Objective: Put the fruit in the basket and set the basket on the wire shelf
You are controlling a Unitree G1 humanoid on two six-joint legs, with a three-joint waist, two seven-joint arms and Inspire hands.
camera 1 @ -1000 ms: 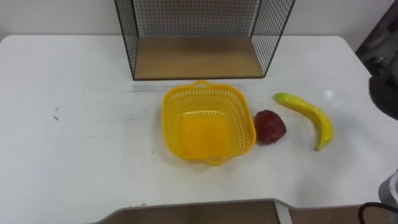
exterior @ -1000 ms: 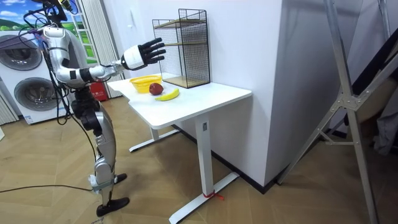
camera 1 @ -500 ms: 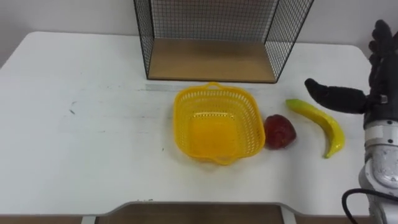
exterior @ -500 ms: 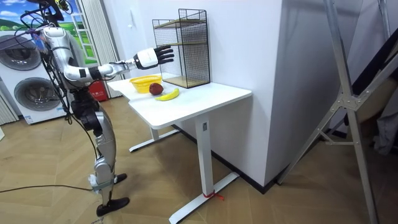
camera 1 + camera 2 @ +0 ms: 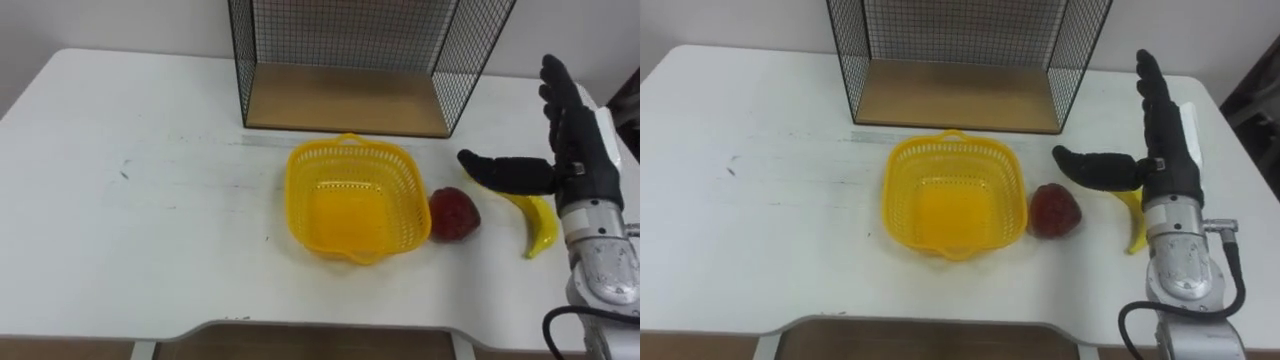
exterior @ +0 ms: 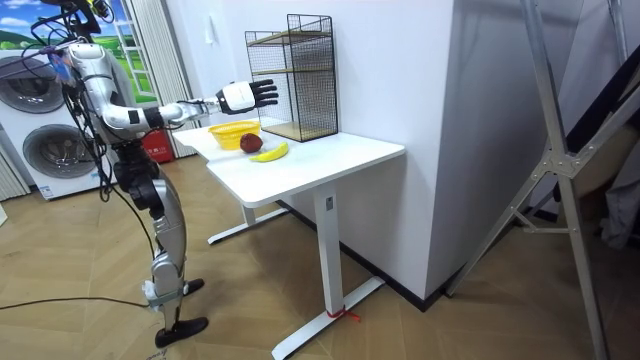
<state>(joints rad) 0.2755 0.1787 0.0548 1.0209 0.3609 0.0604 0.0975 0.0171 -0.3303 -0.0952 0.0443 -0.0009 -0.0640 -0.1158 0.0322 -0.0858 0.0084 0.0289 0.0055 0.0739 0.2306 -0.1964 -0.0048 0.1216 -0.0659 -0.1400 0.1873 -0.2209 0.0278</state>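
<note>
A yellow plastic basket [image 5: 350, 195] stands empty in the middle of the white table [image 5: 150, 240]. Just right of it lies a dark red fruit [image 5: 454, 214], touching or nearly touching the basket's wall. Further right lies a yellow banana [image 5: 540, 222], partly covered by my right hand [image 5: 572, 150]. That hand hovers over the banana, open, fingers straight and thumb spread toward the basket. The wire shelf [image 5: 370, 50] with a brown wooden floor stands at the table's back edge, behind the basket. In the room view the right hand [image 6: 248, 95] is stretched out above the table.
The table's left half is bare white surface with a few faint marks [image 5: 124, 172]. In the room view I stand at the table's long front side, with washing machines [image 6: 40, 150] behind me and a wall beside the table.
My right hand has come in from the right and moved left over the banana, covering its upper end. The camera has shifted, sliding the whole scene slightly rightward in the picture.
</note>
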